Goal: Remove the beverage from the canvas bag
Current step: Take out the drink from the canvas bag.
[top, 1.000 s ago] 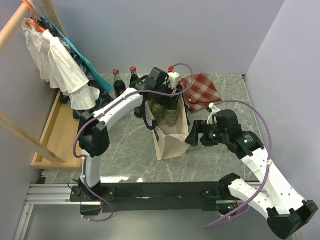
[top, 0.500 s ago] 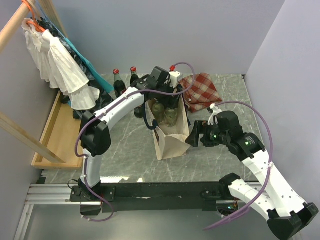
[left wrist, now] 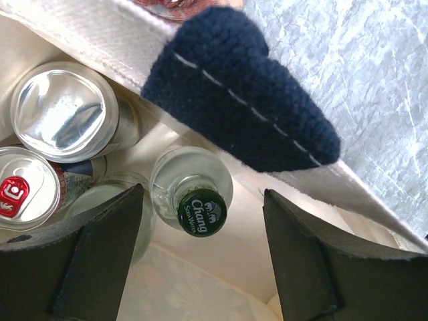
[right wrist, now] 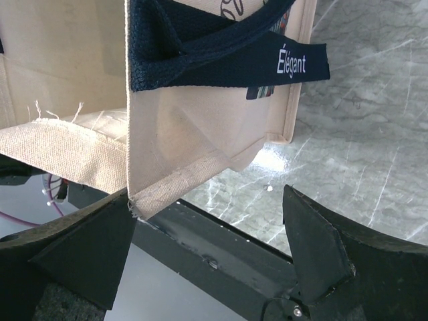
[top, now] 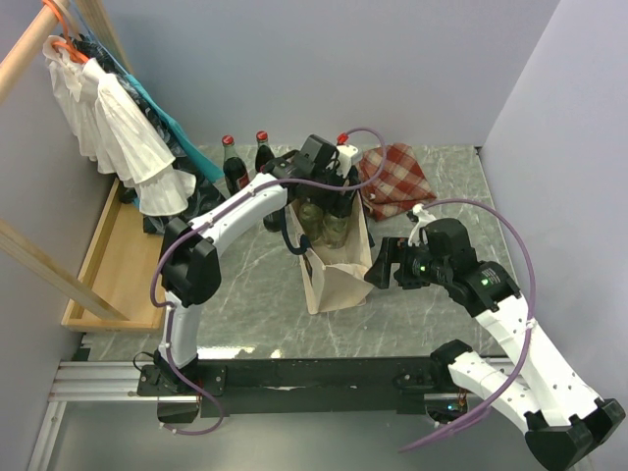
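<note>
Since the lift has to go straight up, the relation that counts is in the left wrist view. The left jaws stand wide, one finger (left wrist: 100,261) at 9 o'clock and the other at 3 o'clock of the green-capped bottle (left wrist: 200,212). The cap is centred in the gap with space on both sides, and nothing is gripped. The bottle stands upright inside the canvas bag (top: 339,275), long axis pointing at the camera, so a squeeze on the neck looks like the next move. Left arm (top: 235,211) is clearly the nearer one, already over the bag mouth at the 12 o'clock end. Two cans (left wrist: 63,110) crowd in at 10 o'clock of the bottle. A second glass bottle (left wrist: 110,190) at 9 o'clock is half under the finger. The navy handle (left wrist: 241,100) hangs at 1 o'clock, close enough to snag. Hidden: everything below the bottle's shoulder, and how deep the jaws sit against the neck. In the top view the wrist covers most of the mouth. Further right, the right jaws are wide too, holding nothing, at 3 o'clock of the bag near its top rim, with a canvas corner (right wrist: 194,160) between them above the bench (right wrist: 361,134). Can't tell if the one finger touches the cloth.
</note>
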### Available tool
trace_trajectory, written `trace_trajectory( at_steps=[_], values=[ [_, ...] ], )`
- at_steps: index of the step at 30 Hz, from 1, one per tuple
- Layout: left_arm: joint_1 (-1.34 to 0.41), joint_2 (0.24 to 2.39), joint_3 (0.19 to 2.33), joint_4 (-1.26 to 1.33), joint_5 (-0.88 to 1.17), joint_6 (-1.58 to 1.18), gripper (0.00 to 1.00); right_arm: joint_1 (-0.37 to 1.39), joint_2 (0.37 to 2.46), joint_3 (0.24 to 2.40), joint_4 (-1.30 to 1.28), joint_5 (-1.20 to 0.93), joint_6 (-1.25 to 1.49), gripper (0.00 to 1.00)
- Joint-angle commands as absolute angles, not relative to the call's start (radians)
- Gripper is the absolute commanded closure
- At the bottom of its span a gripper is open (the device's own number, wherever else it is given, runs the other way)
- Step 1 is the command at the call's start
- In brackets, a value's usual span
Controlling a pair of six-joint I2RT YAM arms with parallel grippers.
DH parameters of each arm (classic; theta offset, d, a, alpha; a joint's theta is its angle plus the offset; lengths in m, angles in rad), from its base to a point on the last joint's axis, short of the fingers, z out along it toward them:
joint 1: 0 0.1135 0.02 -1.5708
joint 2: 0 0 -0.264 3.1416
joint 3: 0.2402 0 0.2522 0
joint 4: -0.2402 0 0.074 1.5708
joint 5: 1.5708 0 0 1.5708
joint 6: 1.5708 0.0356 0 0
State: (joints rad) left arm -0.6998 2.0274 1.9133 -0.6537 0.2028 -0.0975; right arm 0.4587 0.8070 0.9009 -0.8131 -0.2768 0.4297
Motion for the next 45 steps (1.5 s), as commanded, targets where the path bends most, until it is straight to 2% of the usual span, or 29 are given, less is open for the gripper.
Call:
trace_trajectory(
  at_steps=[1,5,19,34,45],
  values=[
    [-0.707,2.019,1.919,-0.62,0.179,-0.092,0.23,0.471,0.796,0.885,-0.851,-0.273,0.423,0.07],
    [-0.707,2.02,1.904,-0.621,0.175,-0.092,0.27,0.471,0.793,0.887,-0.857,-0.267,0.423,0.07],
    [-0.71,2.031,1.913,-0.62,0.172,-0.095,0.28,0.471,0.787,0.877,-0.845,-0.268,0.426,0.07],
    [-0.71,2.042,1.916,-0.626,0.163,-0.089,0.35,0.471,0.796,0.882,-0.838,-0.271,0.44,0.07],
    [-0.719,2.048,1.921,-0.624,0.152,-0.091,0.46,0.471,0.796,0.871,-0.838,-0.262,0.44,0.07]
  ],
)
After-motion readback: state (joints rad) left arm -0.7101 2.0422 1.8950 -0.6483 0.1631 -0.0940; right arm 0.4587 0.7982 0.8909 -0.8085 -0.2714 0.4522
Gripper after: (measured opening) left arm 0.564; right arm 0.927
